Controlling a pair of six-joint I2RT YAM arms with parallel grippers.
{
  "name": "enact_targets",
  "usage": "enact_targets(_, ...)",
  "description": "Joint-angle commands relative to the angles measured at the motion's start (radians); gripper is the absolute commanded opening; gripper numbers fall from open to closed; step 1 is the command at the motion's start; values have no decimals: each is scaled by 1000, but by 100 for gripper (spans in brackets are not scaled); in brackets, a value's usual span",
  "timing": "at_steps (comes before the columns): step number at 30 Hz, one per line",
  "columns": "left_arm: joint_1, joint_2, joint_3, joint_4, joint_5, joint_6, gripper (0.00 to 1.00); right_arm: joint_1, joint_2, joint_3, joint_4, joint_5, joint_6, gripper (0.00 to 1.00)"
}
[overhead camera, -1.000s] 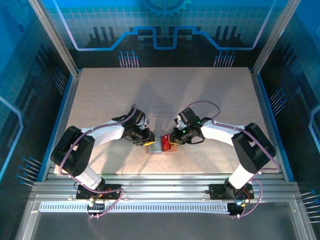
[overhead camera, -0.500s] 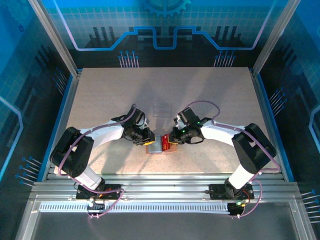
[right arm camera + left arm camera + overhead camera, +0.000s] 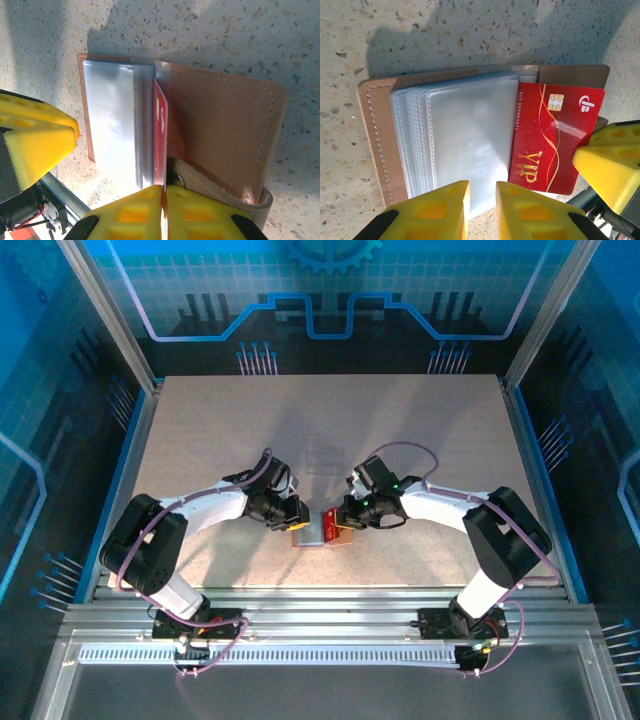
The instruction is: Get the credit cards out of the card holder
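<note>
Open tan-brown leather card holder [image 3: 375,135] lying flat on the speckled beige surface [image 3: 470,30], left hand [image 3: 482,195] partly open at the near edge of its clear plastic sleeves [image 3: 470,130], right hand [image 3: 164,192] closed on a red plastic VIP credit card [image 3: 555,135], card partway out of the holder.

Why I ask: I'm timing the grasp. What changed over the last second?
The right pincer tightened slightly onto the edge of the red card, which has not visibly slid further out. Unchanged: the left pincer stays partly open at the card holder's clear sleeves, and nothing else moved.
</note>
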Motion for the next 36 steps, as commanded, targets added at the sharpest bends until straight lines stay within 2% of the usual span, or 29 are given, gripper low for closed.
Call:
enact_targets(1, -2, -44, 19, -39, -9, -13, 21, 12, -8, 30, -23, 1, -2, 9)
enact_targets(14, 68, -136, 28, -89, -15, 31, 25, 11, -83, 92, -134, 50, -51, 7)
enact_targets(20, 145, -178, 45, -160, 6, 105, 26, -3, -78, 161, -199, 79, -168, 5)
enact_targets(26, 235, -225, 70, -233, 31, 199, 32, -11, -27, 316, -332, 89, -473, 2)
enact_targets(30, 283, -249, 89, -285, 16, 267, 33, -11, 29, 451, -459, 163, -697, 1)
enact_targets(36, 343, -273, 115, -307, 40, 292, 34, -11, 61, 585, -533, 210, -1040, 0)
